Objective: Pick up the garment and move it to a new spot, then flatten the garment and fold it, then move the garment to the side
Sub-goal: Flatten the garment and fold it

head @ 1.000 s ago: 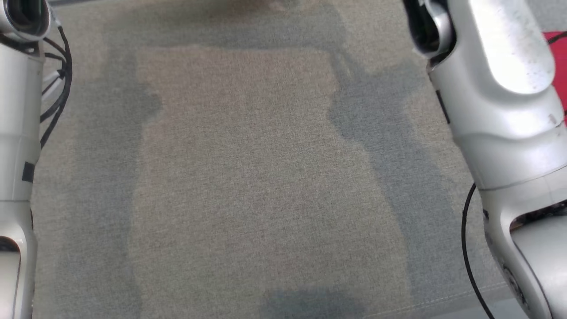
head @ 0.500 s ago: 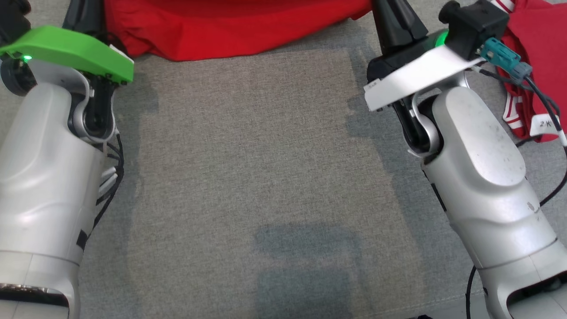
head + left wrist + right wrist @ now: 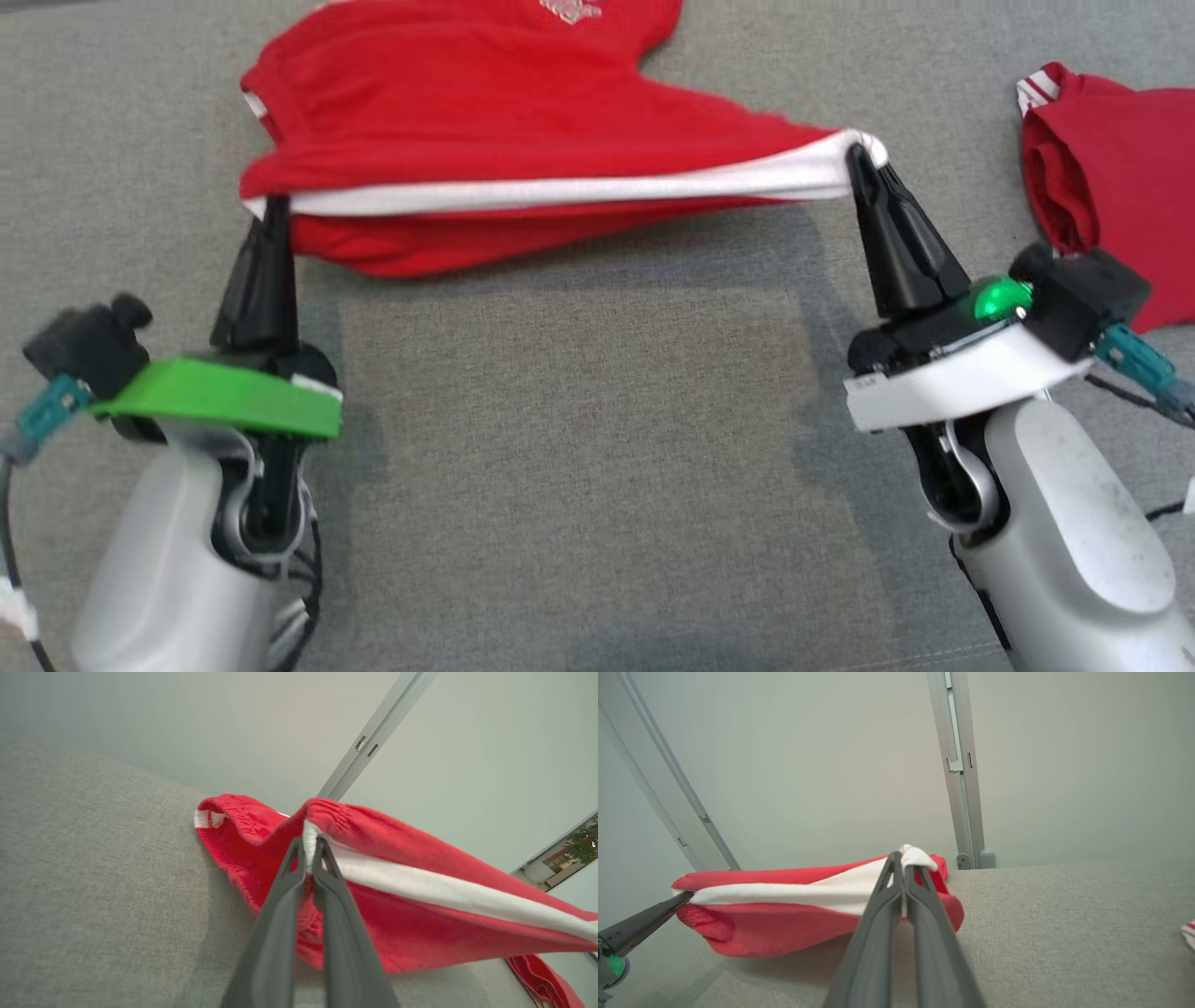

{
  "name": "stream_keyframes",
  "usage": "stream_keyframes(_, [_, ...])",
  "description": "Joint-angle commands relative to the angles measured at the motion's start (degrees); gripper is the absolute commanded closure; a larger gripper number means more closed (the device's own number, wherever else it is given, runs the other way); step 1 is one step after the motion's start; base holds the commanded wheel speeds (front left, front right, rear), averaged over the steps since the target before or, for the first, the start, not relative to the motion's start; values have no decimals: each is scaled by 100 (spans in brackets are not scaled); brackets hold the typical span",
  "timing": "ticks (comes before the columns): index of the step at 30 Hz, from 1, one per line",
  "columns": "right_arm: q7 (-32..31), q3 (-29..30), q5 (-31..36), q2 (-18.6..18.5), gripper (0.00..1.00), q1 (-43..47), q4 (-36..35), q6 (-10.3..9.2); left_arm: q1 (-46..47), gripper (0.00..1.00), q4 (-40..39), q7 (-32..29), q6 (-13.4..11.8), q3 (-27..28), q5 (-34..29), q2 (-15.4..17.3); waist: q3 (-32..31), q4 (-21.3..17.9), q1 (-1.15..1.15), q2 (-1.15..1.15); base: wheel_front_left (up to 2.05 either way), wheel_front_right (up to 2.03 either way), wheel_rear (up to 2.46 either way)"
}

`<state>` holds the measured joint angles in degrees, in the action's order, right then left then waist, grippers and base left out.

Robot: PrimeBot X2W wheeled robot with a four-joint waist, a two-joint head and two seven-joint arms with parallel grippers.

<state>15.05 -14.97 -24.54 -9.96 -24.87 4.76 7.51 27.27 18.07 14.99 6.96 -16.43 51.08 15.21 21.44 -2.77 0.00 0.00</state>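
Garment (image 3: 485, 103) clamped: left pincer (image 3: 275, 207), right pincer (image 3: 857, 157) (stripe (image 3: 560, 191) taut).

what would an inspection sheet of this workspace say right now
surface: grey fabric, bare in front of the robot
job's things: red garment, its white stripe pulled taut between the two grippers, near edge lifted, far part lying on the fabric
clutter: second red garment at the right, apart from the held one
grippers: left gripper shut on the stripe's left end; right gripper shut on its right end
cables: black cables by the left forearm; teal plug with a cable at the right wrist
surroundings: pale wall panels with metal rails
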Motion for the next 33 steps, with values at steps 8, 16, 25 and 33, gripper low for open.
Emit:
stream_keyframes(8, [16, 469, -28, -28, 100, 1425, -786, -6, -1761, 100, -1212, 26, -106, 464, -727, -629, -898, 192, 0, 0, 0, 0, 0])
stream_keyframes(16, [16, 505, 8, -78, 100, 2442, -1454, -6, -2954, 100, -2072, 22, -197, 516, -919, -837, -1380, 155, 0, 0, 0, 0, 0])
stream_keyframes(25, [-222, 607, 121, -201, 100, 3341, -2323, -6, -3985, 100, -2965, 16, -374, 479, -1078, -790, -1553, 149, 0, 0, 0, 0, 0])
stream_keyframes(33, [-492, 657, -41, -172, 100, 3427, -2205, -5, -4235, 100, -2978, -234, -505, 263, -921, -884, -1603, 309, 0, 0, 0, 0, 0])
